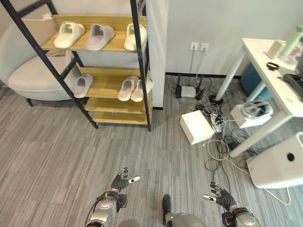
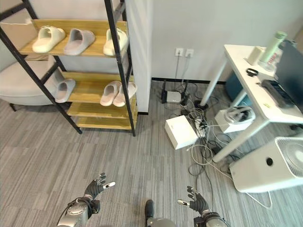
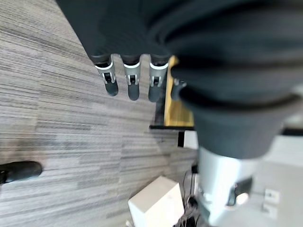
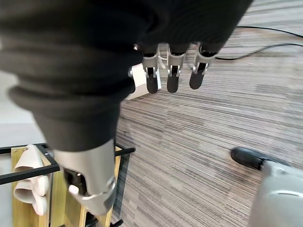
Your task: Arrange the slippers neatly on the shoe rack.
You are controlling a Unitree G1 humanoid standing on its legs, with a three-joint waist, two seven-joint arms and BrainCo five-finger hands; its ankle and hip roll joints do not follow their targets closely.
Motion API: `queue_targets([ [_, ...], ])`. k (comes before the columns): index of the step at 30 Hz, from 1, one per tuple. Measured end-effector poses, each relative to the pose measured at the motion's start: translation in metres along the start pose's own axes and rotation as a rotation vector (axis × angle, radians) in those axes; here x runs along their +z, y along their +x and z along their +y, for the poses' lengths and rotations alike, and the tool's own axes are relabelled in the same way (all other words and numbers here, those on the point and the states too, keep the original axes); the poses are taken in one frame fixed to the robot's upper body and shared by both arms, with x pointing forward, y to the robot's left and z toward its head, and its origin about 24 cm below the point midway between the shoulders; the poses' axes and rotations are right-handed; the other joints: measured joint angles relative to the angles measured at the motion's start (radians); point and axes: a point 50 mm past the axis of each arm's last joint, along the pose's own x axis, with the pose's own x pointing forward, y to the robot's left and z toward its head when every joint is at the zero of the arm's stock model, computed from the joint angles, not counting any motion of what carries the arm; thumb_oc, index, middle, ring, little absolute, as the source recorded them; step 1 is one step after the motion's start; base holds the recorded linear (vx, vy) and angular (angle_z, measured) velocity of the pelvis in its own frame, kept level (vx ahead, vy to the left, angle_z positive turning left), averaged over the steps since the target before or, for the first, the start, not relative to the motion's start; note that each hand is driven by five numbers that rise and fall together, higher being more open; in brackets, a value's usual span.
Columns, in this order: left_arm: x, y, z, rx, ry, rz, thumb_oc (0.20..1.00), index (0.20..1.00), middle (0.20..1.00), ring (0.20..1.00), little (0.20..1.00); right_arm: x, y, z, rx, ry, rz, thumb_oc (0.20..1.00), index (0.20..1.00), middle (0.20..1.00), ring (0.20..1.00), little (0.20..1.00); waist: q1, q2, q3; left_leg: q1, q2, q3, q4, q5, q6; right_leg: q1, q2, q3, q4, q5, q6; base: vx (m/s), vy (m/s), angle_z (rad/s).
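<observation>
We see six slippers on the shoe rack, all lying with their long axes running front to back. On the top shelf sit a cream slipper, a grey slipper and another cream one. On the middle shelf a grey slipper lies apart from a pink pair set side by side. Our left hand and right hand hover high above the carpet, well short of the rack, fingers spread and relaxed, holding nothing.
</observation>
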Motion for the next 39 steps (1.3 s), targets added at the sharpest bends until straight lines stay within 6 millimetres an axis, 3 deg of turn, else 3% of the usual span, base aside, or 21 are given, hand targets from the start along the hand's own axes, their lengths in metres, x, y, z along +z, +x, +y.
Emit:
queue_targets([
  [2, -0.006, -0.002, -0.001, -0.002, 0.006, 0.019, 1.000, 1.000, 1.000, 1.000, 1.000, -0.011, -0.002, -0.004, -0.018, 0.004, 0.046, 1.000, 1.000, 1.000, 1.000, 1.000, 0.000, 0.011, 0.002, -0.040, 0.073, 0.074, -0.329, 0.154, -0.015, 0.018, 0.036, -0.049, 0.016, -0.042, 0.006, 0.38, 0.299, 0.27],
  [3, -0.013, -0.005, -0.001, 0.000, 0.016, 0.046, 1.000, 1.000, 1.000, 1.000, 1.000, -0.018, -0.003, -0.004, -0.026, 0.010, 0.077, 1.000, 1.000, 1.000, 1.000, 1.000, 0.004, 0.025, 0.001, -0.088, 0.102, 0.095, -0.390, 0.247, -0.003, 0.050, 0.053, -0.058, 0.050, -0.105, 0.112, 0.59, 0.538, -0.43],
  [4, -0.022, -0.006, -0.009, -0.001, -0.022, 0.075, 1.000, 1.000, 1.000, 1.000, 1.000, -0.008, -0.004, -0.019, -0.045, -0.037, 0.048, 1.000, 1.000, 1.000, 1.000, 1.000, 0.016, 0.063, 0.000, -0.103, 0.189, 0.137, -0.376, 0.264, -0.022, -0.057, -0.035, -0.032, 0.320, -0.228, 0.045, 0.65, 0.644, -0.20],
  [5, -0.022, -0.006, -0.012, -0.012, -0.017, 0.082, 1.000, 1.000, 1.000, 1.000, 1.000, -0.018, -0.010, -0.028, -0.091, -0.017, 0.089, 1.000, 1.000, 1.000, 1.000, 1.000, -0.028, 0.049, -0.015, -0.100, 0.186, 0.181, -0.336, 0.271, -0.001, 0.045, -0.015, -0.039, 0.227, -0.226, -0.031, 0.43, 0.456, -0.48],
  [7, -0.018, -0.004, -0.009, -0.004, -0.021, 0.065, 1.000, 1.000, 1.000, 1.000, 1.000, -0.017, -0.009, -0.029, -0.097, -0.012, 0.087, 1.000, 1.000, 1.000, 1.000, 1.000, -0.009, 0.027, -0.034, -0.090, 0.117, 0.210, -0.282, 0.264, 0.003, 0.096, -0.028, -0.016, 0.160, -0.213, -0.026, 0.31, 0.349, -0.16],
  [10, -0.004, 0.002, -0.011, -0.015, -0.016, 0.022, 1.000, 1.000, 1.000, 1.000, 1.000, -0.011, -0.005, -0.024, -0.084, -0.005, 0.070, 1.000, 1.000, 1.000, 1.000, 1.000, -0.001, 0.009, -0.031, -0.087, -0.029, 0.279, -0.306, 0.283, 0.166, 0.098, -0.051, 0.005, 0.210, -0.238, 0.018, 0.18, 0.287, -0.17],
  [11, -0.005, 0.001, -0.011, -0.014, -0.017, 0.027, 1.000, 1.000, 1.000, 1.000, 1.000, -0.011, -0.005, -0.022, -0.080, -0.004, 0.066, 1.000, 1.000, 1.000, 1.000, 1.000, 0.006, 0.044, -0.036, -0.072, -0.037, 0.295, -0.308, 0.302, 0.207, 0.092, -0.035, 0.011, 0.282, -0.269, 0.054, 0.26, 0.373, -0.01],
  [12, -0.001, 0.001, 0.014, 0.033, 0.037, 0.023, 1.000, 1.000, 1.000, 1.000, 1.000, -0.011, -0.001, 0.002, -0.029, 0.044, 0.044, 1.000, 1.000, 1.000, 1.000, 1.000, 0.007, -0.013, -0.037, -0.018, -0.089, 0.287, -0.316, 0.223, 0.271, 0.010, -0.197, 0.020, 0.425, -0.315, 0.130, 0.34, 0.431, 0.12],
  [13, 0.005, 0.003, 0.018, 0.039, 0.048, 0.007, 1.000, 1.000, 1.000, 1.000, 1.000, -0.007, 0.001, 0.002, -0.030, 0.042, 0.035, 1.000, 1.000, 1.000, 1.000, 1.000, 0.010, -0.014, -0.034, -0.010, -0.110, 0.282, -0.327, 0.202, 0.281, -0.032, -0.246, 0.022, 0.435, -0.289, 0.155, 0.39, 0.392, 0.14],
  [14, 0.011, 0.005, 0.020, 0.045, 0.054, -0.008, 1.000, 1.000, 1.000, 1.000, 1.000, -0.002, 0.002, 0.002, -0.026, 0.040, 0.013, 1.000, 1.000, 1.000, 1.000, 1.000, 0.014, -0.012, -0.020, 0.007, -0.111, 0.271, -0.346, 0.179, 0.287, -0.088, -0.240, 0.074, 0.487, -0.293, 0.151, 0.23, 0.126, 0.15],
  [16, 0.008, 0.004, 0.028, 0.068, 0.065, 0.012, 1.000, 1.000, 1.000, 1.000, 1.000, -0.005, 0.002, 0.007, -0.017, 0.054, 0.023, 1.000, 1.000, 1.000, 1.000, 1.000, -0.004, 0.013, 0.016, 0.086, -0.114, 0.228, -0.383, 0.187, 0.228, -0.120, -0.134, 0.122, 0.385, -0.293, 0.152, 0.33, 0.108, 0.47],
  [18, 0.004, 0.003, 0.024, 0.065, 0.054, 0.023, 1.000, 1.000, 1.000, 1.000, 1.000, -0.016, 0.000, 0.006, -0.027, 0.060, 0.066, 1.000, 1.000, 1.000, 1.000, 1.000, -0.016, 0.023, 0.026, 0.130, -0.127, 0.190, -0.390, 0.139, 0.229, -0.214, -0.035, 0.127, 0.307, -0.218, 0.103, 0.37, 0.043, 0.69],
  [19, 0.005, 0.004, 0.022, 0.059, 0.053, 0.018, 1.000, 1.000, 1.000, 1.000, 1.000, -0.020, -0.002, 0.007, -0.028, 0.063, 0.080, 1.000, 1.000, 1.000, 1.000, 1.000, -0.030, 0.030, 0.032, 0.138, -0.129, 0.156, -0.390, 0.127, 0.211, -0.241, -0.003, 0.123, 0.255, -0.180, 0.107, 0.30, -0.065, 1.33],
  [22, -0.007, -0.001, 0.006, 0.019, 0.023, 0.037, 1.000, 1.000, 1.000, 1.000, 1.000, -0.043, -0.015, 0.007, -0.037, 0.083, 0.147, 1.000, 1.000, 1.000, 1.000, 1.000, -0.056, 0.008, 0.010, 0.214, -0.178, 0.107, -0.386, 0.090, 0.202, -0.250, 0.011, 0.126, 0.241, -0.081, 0.035, 0.21, -0.101, 1.14],
  [24, -0.016, -0.006, 0.000, -0.012, 0.030, 0.058, 1.000, 1.000, 1.000, 1.000, 1.000, -0.050, -0.016, 0.004, -0.049, 0.095, 0.184, 1.000, 1.000, 1.000, 1.000, 1.000, -0.036, 0.019, -0.012, 0.270, -0.161, 0.088, -0.322, 0.041, 0.151, -0.170, 0.024, 0.101, 0.219, -0.018, -0.014, 0.12, -0.083, 0.50],
  [25, -0.015, -0.006, 0.001, -0.012, 0.033, 0.052, 1.000, 1.000, 1.000, 1.000, 1.000, -0.045, -0.013, 0.003, -0.046, 0.094, 0.169, 1.000, 1.000, 1.000, 1.000, 1.000, -0.030, 0.020, -0.007, 0.239, -0.160, 0.084, -0.225, 0.027, 0.128, -0.127, 0.021, 0.100, 0.173, -0.010, -0.041, 0.09, 0.044, 0.09],
  [26, -0.014, -0.006, -0.004, -0.029, 0.031, 0.047, 1.000, 1.000, 1.000, 1.000, 1.000, -0.036, -0.011, -0.004, -0.051, 0.071, 0.131, 1.000, 1.000, 1.000, 1.000, 1.000, -0.024, 0.013, -0.004, 0.140, -0.147, 0.039, 0.008, -0.010, 0.086, -0.035, 0.011, 0.101, 0.069, 0.040, -0.094, 0.12, 0.135, 0.19],
  [30, -0.009, -0.003, -0.005, -0.035, 0.032, 0.034, 1.000, 1.000, 1.000, 1.000, 1.000, -0.023, -0.004, -0.009, -0.059, 0.064, 0.095, 1.000, 1.000, 1.000, 1.000, 1.000, -0.032, 0.016, -0.006, 0.121, 0.024, 0.029, -0.261, 0.074, -0.023, 0.039, 0.029, 0.121, 0.001, 0.018, -0.064, 0.12, 0.211, -0.19],
  [33, 0.006, 0.005, -0.008, -0.041, 0.039, 0.003, 1.000, 1.000, 1.000, 1.000, 1.000, -0.027, -0.006, -0.014, -0.081, 0.058, 0.115, 1.000, 1.000, 1.000, 1.000, 1.000, -0.036, 0.021, -0.010, 0.047, 0.212, 0.007, -0.386, 0.218, -0.069, 0.055, 0.038, 0.130, 0.001, -0.014, -0.044, 0.21, 0.432, -0.13],
  [34, 0.005, 0.005, -0.008, -0.042, 0.040, 0.006, 1.000, 1.000, 1.000, 1.000, 1.000, -0.027, -0.006, -0.015, -0.084, 0.055, 0.117, 1.000, 1.000, 1.000, 1.000, 1.000, -0.038, 0.030, -0.015, 0.049, 0.235, -0.003, -0.382, 0.224, -0.073, 0.071, 0.037, 0.149, 0.002, -0.020, -0.037, 0.37, 0.722, -0.39],
  [39, -0.001, 0.005, -0.018, -0.063, 0.029, 0.024, 1.000, 1.000, 1.000, 1.000, 1.000, -0.026, -0.010, -0.032, -0.134, 0.054, 0.116, 1.000, 1.000, 1.000, 1.000, 1.000, -0.048, 0.105, -0.058, 0.126, 0.019, 0.047, -0.379, 0.166, -0.002, 0.053, -0.038, 0.209, 0.038, -0.052, 0.029, 0.05, 0.492, -0.43],
])
